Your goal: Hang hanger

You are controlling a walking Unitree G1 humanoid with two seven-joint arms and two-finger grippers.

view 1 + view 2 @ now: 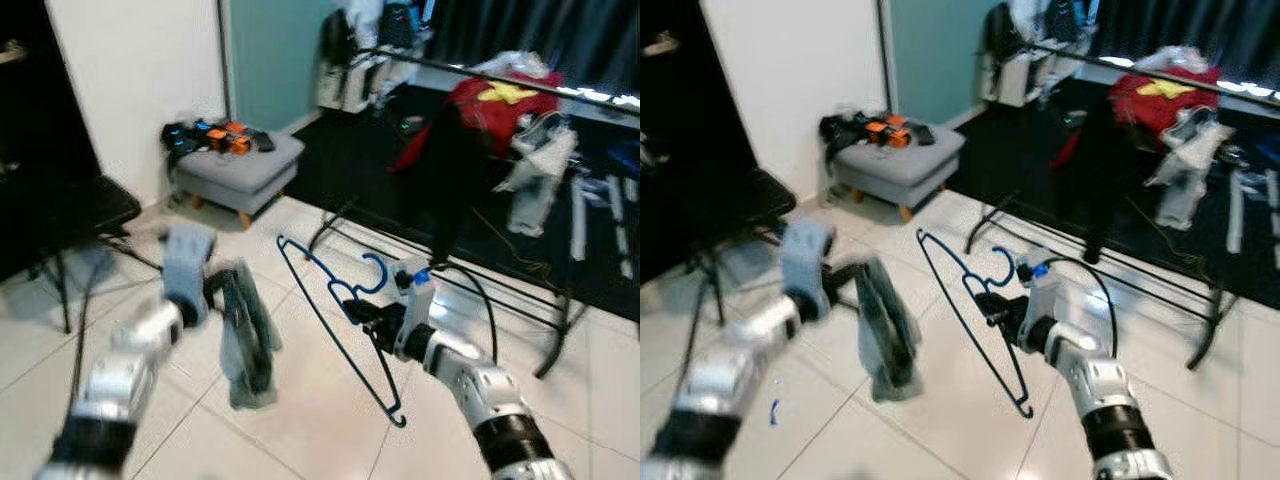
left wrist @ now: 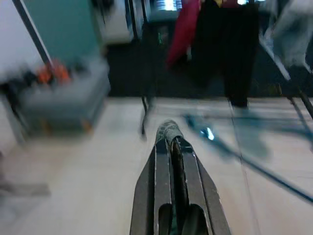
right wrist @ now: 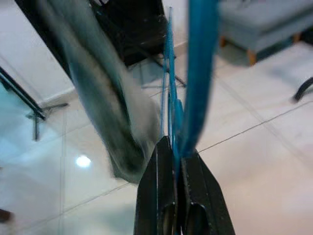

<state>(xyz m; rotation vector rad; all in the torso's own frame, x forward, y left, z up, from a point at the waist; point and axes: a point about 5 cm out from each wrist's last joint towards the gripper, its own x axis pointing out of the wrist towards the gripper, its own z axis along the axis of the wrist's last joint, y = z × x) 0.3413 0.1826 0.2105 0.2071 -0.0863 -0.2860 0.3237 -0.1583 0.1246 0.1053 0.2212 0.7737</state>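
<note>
Blue wire is showing in the right gripper, whose fingers are pinching tight just below the hook of the hanger, which is hanging tilted over the tiled floor near centre. At about nine o'clock from it, the left gripper is nearly level, fingers pressed together on nothing that I can make out. Beyond, at one o'clock, the clothes rack is carrying a red garment and dark clothes. Judging from this, the hook wants lifting above a bare stretch of rail, opening turned toward it, with the grip staying firm.
</note>
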